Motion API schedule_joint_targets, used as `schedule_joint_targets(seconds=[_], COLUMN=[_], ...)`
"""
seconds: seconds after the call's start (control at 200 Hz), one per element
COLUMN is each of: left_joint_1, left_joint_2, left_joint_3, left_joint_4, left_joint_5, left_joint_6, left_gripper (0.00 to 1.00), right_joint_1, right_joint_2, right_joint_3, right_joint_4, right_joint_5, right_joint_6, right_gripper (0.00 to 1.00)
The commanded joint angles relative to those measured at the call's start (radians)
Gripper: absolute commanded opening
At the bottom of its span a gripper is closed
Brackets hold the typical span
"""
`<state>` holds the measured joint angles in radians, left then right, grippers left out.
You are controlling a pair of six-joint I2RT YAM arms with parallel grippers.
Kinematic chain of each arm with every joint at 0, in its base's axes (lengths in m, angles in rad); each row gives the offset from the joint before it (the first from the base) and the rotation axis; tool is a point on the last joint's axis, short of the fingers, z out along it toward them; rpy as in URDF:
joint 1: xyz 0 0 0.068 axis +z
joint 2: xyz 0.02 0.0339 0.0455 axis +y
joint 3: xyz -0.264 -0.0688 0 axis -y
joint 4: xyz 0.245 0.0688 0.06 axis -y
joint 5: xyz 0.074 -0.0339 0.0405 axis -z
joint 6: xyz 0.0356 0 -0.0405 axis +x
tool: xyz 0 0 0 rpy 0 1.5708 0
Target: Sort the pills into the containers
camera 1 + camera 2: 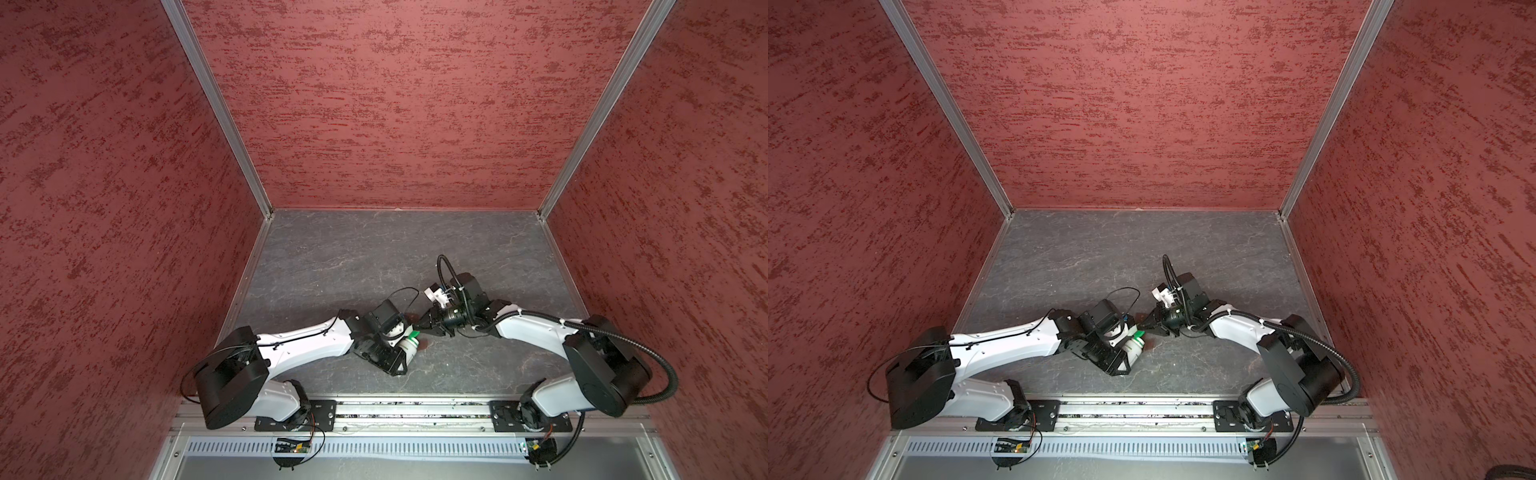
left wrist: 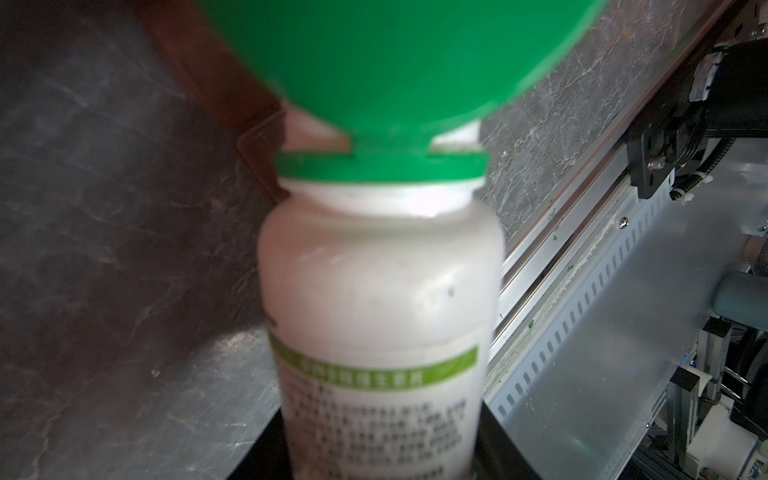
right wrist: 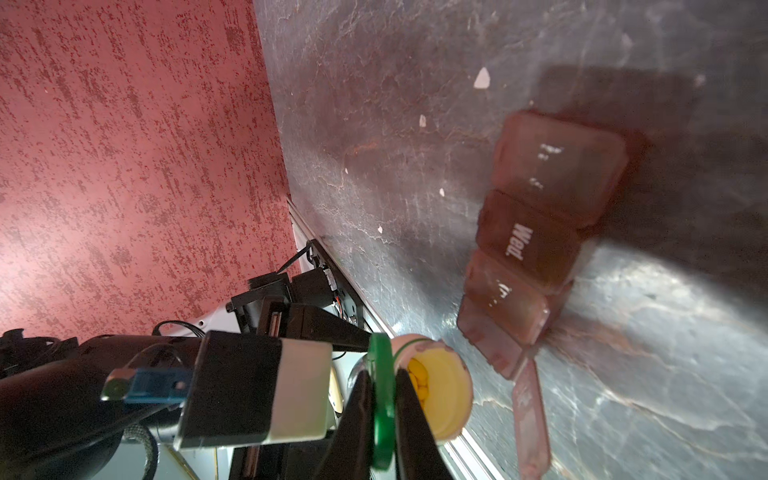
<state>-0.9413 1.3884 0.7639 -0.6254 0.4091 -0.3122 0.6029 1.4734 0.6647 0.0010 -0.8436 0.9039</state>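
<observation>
Your left gripper (image 1: 397, 349) hugs the white bottle (image 2: 382, 291); your right gripper (image 3: 382, 374) pinches its green lid (image 2: 395, 62). The pills (image 3: 417, 376) inside look tiny, light and rolly, so pour them into the pill box (image 3: 536, 249) nearby, don't pinch.

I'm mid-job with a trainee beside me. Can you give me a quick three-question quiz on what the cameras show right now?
1. True or false: the right gripper pinches the green lid of the white bottle.
2. What holds that bottle? A) the left gripper B) the table alone C) a stand
3. Fill in: the day that reads clearly on the pill box is ____.
Key: 1 true; 2 A; 3 Wed.
</observation>
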Motion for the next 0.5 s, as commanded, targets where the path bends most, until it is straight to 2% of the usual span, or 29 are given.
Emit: schedule_joint_targets(seconds=[0.0, 0.496], left_joint_1=[0.013, 0.051], left_joint_2=[0.014, 0.062], left_joint_3=[0.032, 0.096], left_joint_4=[-0.036, -0.131], left_joint_5=[0.029, 0.065], left_joint_6=[0.023, 0.060], left_gripper=[0.00, 0.00], right_joint_1=[0.011, 0.031], right_joint_2=[-0.015, -0.015], right_joint_3=[0.030, 0.061], right_joint_4=[-0.017, -0.084], right_joint_5=[0.030, 0.080], right_joint_6=[-0.021, -0.070], right_gripper=[0.13, 0.12])
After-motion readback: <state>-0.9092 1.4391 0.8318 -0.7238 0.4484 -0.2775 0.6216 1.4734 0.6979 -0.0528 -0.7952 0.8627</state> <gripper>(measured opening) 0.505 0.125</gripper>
